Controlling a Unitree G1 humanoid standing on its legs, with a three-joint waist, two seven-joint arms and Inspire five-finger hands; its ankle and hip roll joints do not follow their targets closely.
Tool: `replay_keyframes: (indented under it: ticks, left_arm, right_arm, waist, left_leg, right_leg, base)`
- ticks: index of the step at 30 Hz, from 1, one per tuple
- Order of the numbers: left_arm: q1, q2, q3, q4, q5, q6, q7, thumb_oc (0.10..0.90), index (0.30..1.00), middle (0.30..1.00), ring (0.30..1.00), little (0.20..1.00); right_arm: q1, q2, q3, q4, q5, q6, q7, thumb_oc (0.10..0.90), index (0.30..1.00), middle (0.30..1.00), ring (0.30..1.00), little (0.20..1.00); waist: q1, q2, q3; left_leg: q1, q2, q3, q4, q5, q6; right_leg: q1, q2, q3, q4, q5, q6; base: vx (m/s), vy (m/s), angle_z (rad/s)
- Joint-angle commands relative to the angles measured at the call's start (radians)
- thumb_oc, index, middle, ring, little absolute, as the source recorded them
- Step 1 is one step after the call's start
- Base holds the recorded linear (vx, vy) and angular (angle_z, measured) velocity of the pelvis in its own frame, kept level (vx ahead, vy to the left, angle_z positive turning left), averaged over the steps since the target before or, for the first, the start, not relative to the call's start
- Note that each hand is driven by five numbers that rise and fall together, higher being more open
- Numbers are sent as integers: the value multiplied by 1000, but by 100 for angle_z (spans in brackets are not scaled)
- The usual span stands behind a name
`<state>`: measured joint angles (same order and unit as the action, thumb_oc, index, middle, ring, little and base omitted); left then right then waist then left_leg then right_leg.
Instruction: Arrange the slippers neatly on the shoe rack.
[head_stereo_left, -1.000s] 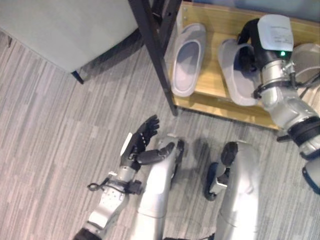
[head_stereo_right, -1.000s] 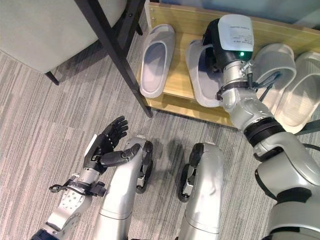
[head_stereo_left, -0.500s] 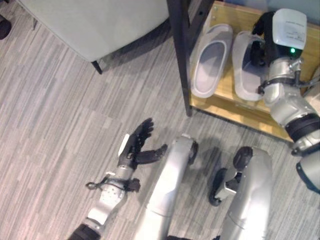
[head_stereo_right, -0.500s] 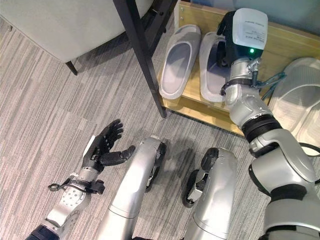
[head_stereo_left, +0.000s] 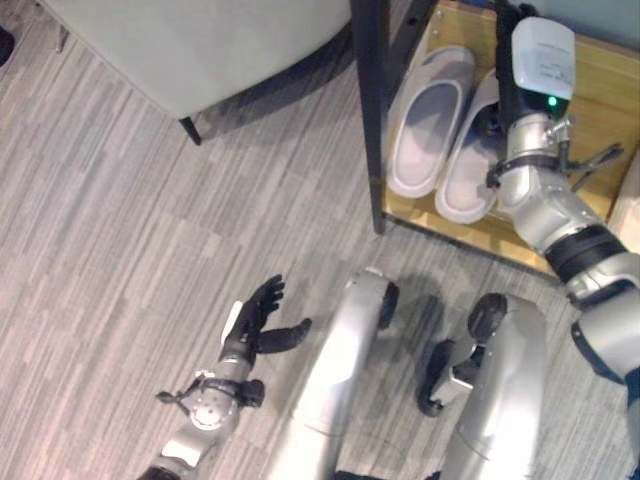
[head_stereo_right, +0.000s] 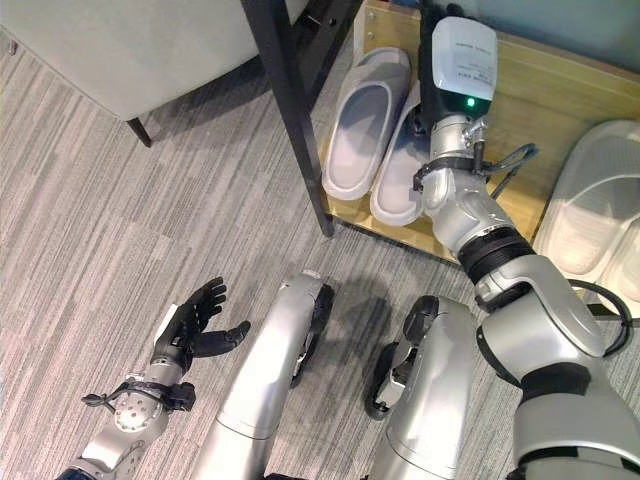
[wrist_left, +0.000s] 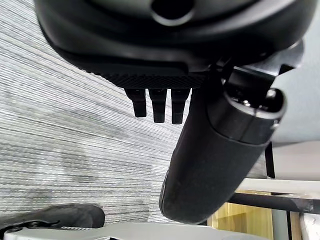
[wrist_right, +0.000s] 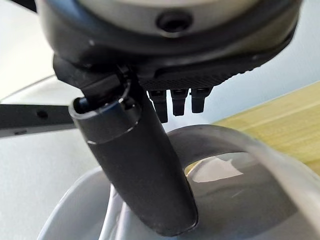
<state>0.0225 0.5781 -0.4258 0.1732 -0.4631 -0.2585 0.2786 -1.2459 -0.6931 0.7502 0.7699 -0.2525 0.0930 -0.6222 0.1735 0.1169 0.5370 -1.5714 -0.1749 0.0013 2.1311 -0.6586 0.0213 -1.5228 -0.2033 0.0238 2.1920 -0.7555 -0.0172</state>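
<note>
Under my right hand (wrist_right: 132, 160): the strap end of the second slipper (head_stereo_left: 462, 185), on the shoe rack (head_stereo_left: 600, 80). My thumb sat against the strap arch, and the hand was opening to let go of the strap.

Just beside that slipper, on the side away from my arm, the first slipper (head_stereo_left: 428, 120) lay touching it along the edge.

Orientation: both had their long axes running front to back across the shelf, roughly parallel. Strap ends pointed toward the back of the rack, heels toward the front edge. The slipper under my hand sat slightly nearer the front edge than its neighbour, so the heels weren't quite level.

Step, as I judged it: letting go of the second slipper against its mate. Placement looked basically done. Next move: finish letting go cleanly and lift straight off, without dragging the strap or knocking the neighbour.

Further out:
- the black post (head_stereo_left: 368, 110) stood past the first slipper
- another pair of slippers (head_stereo_right: 590, 215) lay on my arm's side of the rack, well apart

My left hand (head_stereo_left: 255, 320) was idle with fingers relaxed, hanging over the floor (head_stereo_left: 120, 220) well away from the rack.
</note>
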Motion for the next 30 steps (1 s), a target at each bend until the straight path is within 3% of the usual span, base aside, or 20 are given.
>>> replay_keyframes:
  ticks: [1,10,22,29,30]
  left_arm:
    - [22,57,39,-156,33,-48,26,800,900,900,900,900]
    - [56,56,77,-162,40,-26,20,800,900,900,900,900]
    - [103,46,128,-165,64,-12,18,800,900,900,900,900]
    - [114,41,142,-165,69,-12,32,800,900,900,900,900]
    - [115,33,145,-161,63,-11,33,800,900,900,900,900]
  right_arm:
    - [-114,-20,-77,-170,-31,-39,-58,800,900,900,900,900]
    - [-5,-40,-156,-321,-50,-50,-22,800,900,900,900,900]
    - [232,-85,-322,-644,-18,-146,3,800,900,900,900,900]
    - [414,-32,-451,-770,105,-220,-2,800,900,900,900,900]
    - [474,2,-474,-790,183,-259,7,800,900,900,900,900]
  waist:
    - [37,-30,-17]
    - [15,-50,-17]
    - [-19,-80,-17]
    - [-35,-94,-17]
    - [-42,-95,-17]
  left_leg:
    - [1,46,-77,9,-132,-50]
    - [1,58,-72,33,-141,-53]
    - [1,68,-63,61,-161,-46]
    - [1,78,-50,70,-169,-42]
    - [1,79,-48,71,-170,-41]
  right_leg:
    - [4,37,82,89,18,-89]
    - [-12,51,87,105,16,-83]
    - [-32,67,92,119,18,-79]
    - [-45,75,99,123,21,-72]
    - [-46,77,99,123,23,-71]
  base:
    - [0,0,0]
    - [-6,1,-7]
    - [-2,1,-8]
    - [0,4,-7]
    - [0,0,0]
